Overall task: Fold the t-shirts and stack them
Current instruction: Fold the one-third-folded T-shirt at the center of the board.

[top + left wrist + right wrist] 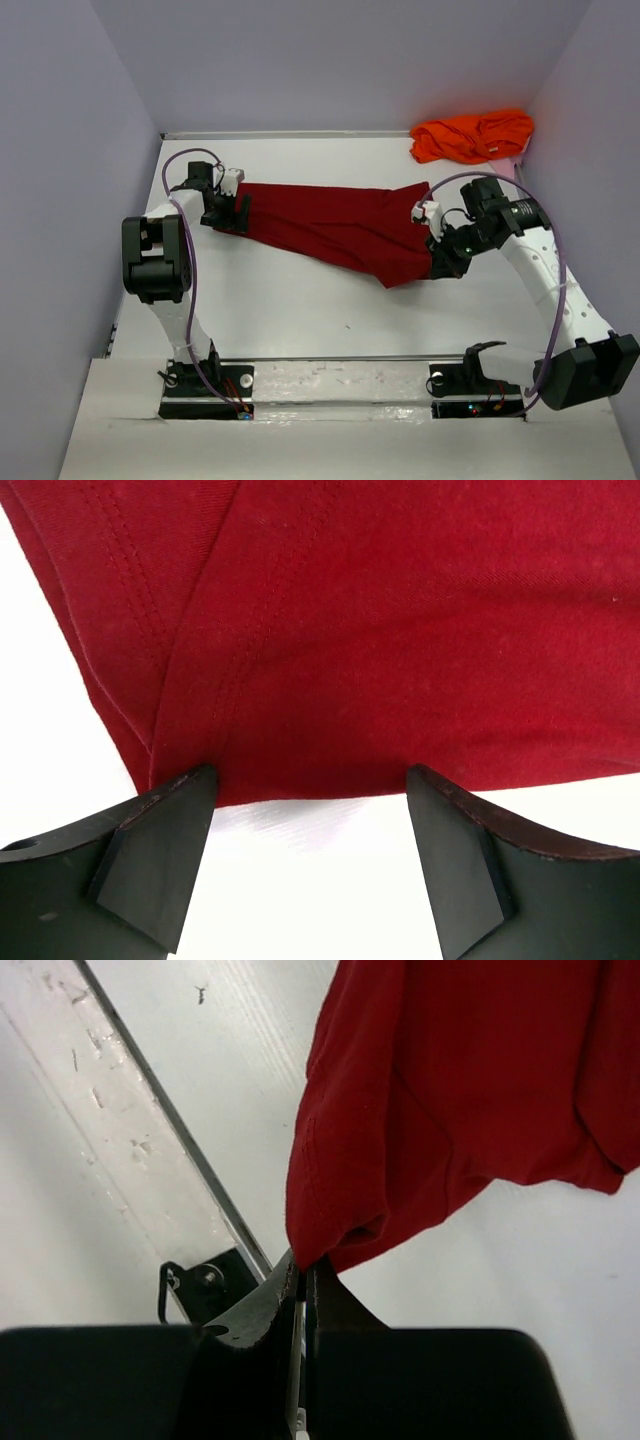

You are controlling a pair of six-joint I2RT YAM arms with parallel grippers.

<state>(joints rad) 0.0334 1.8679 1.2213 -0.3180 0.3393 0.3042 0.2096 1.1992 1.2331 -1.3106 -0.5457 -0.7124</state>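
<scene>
Red t-shirt (340,225), clamped by my shut right end effector (303,1270), needs my gaping, empty left end effector (310,778) nudged onto the hem (330,792) just ahead.

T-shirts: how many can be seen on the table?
2. The red t-shirt is spread across the middle of the table; the orange t-shirt lies crumpled in the far right corner. Another might hide under it.
</scene>
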